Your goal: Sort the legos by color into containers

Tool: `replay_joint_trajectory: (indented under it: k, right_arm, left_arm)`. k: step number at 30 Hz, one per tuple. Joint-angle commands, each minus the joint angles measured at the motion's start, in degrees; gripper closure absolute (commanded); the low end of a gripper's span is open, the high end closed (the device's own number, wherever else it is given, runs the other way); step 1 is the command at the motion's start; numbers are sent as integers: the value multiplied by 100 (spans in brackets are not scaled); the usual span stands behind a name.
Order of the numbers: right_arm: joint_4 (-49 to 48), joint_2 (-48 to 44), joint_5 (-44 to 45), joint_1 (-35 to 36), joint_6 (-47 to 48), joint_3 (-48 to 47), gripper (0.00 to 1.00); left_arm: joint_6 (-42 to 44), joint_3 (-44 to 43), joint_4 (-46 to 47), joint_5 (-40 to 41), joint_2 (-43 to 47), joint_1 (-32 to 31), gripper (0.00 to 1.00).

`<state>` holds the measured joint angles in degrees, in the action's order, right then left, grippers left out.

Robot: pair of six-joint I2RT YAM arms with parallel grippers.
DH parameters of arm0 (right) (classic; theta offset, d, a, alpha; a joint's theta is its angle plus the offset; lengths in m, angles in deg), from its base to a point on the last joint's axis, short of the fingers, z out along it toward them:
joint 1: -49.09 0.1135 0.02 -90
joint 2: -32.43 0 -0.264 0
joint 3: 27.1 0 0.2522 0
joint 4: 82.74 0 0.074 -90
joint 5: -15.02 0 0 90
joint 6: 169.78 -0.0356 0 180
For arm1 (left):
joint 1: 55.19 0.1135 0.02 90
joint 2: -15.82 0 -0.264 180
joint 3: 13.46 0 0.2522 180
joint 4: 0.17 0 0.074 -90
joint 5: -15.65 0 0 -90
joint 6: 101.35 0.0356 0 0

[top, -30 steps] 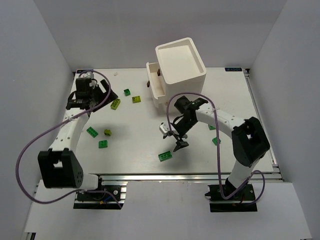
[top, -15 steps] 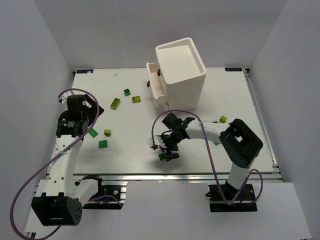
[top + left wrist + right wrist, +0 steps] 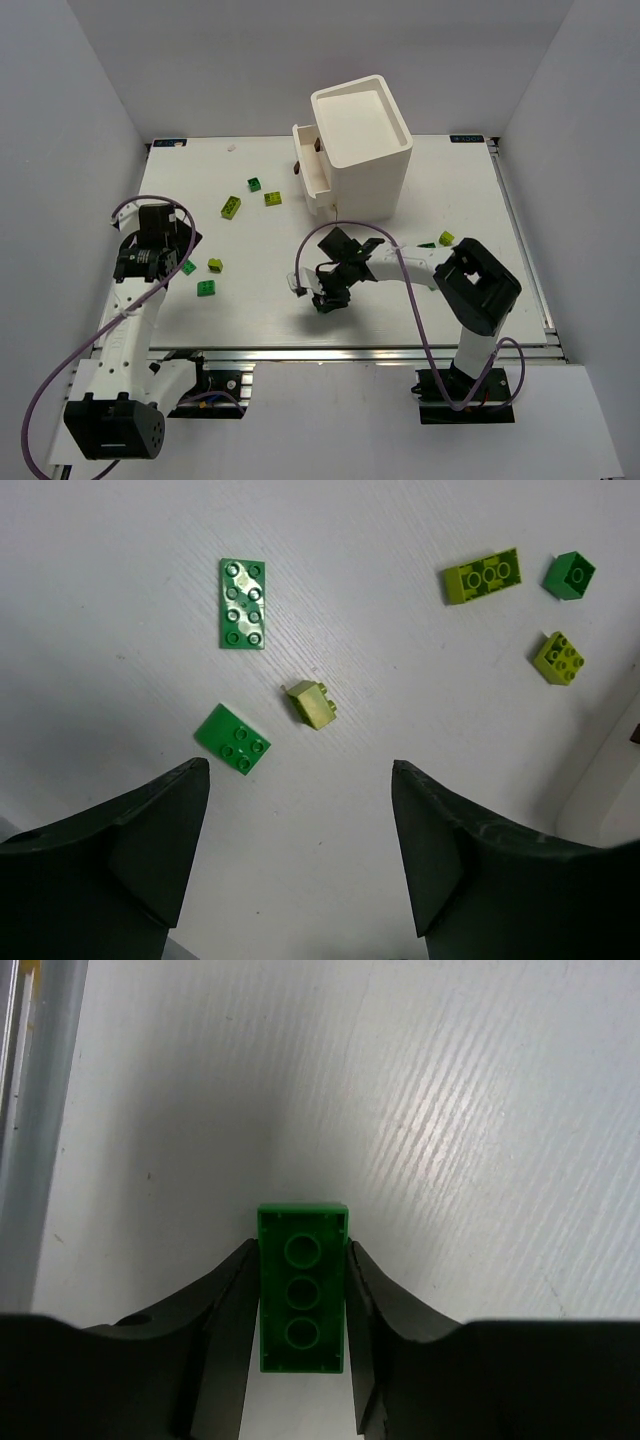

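Legos point(image 3: 242, 604), small studded plastic bricks in dark green and yellow-green, lie scattered ahead of the left gripper point(image 3: 300, 770). Its black fingers stand wide apart above the white table point(image 3: 400, 680). The right gripper point(image 3: 301, 1247) seems clamped on a green oblong plastic brick point(image 3: 302, 1302) between its fingers. The tall white boxy cabinet point(image 3: 365, 150) stands beyond it.

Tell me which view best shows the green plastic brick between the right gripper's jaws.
Right wrist: the green plastic brick sits central, the right gripper's jaws against both long sides. Top external hides it under that gripper; left wrist misses it.
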<state>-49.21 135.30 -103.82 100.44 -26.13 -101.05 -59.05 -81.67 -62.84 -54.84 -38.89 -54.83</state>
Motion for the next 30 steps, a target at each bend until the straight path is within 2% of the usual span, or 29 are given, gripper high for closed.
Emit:
replay_joint_trajectory:
  k: [1, 3, 4, 5, 9, 13, 18, 19, 22, 30]
  right_arm:
    - [457, -231, 62, -90, -554, -589, 100]
    - [563, -259, 124, -134, -1547, -1194, 100]
    - [520, -267, 394, -187, -1942, -1841, 100]
    - [397, -250, 675, -187, -2738, -2135, 100]
    - [-51, 31, 1879, -205, -3674, -3358, 100]
    - [-139, 540, 3792, -196, -4353, -4167, 100]
    - [-544, 778, 5080, -231, -4574, -4458, 100]
    - [-579, 952, 5508, -240, -4652, -4554, 100]
    - [-666, 1339, 6080, -284, -4697, -4950, 100]
    - [-1589, 1727, 6891, -336, -4012, -4810, 100]
  left_arm:
    - [-353, 40, -233, 211, -56, -1, 18]
    - [-511, 67, -251, 238, -83, -1, 20]
    - [-555, 84, -242, 246, -126, -1, 20]
    - [-582, 119, -199, 264, -135, -1, 22]
    - [-688, 198, -128, 334, -171, -1, 24]
    - [-688, 234, -207, 431, -232, -1, 24]
    - [-661, 251, -400, 449, -223, -1, 24]
    - [-644, 243, -427, 414, -223, -1, 24]
    - [-644, 321, -497, 308, -224, -1, 24]
    - [-530, 629, -471, 308, -39, -1, 24]
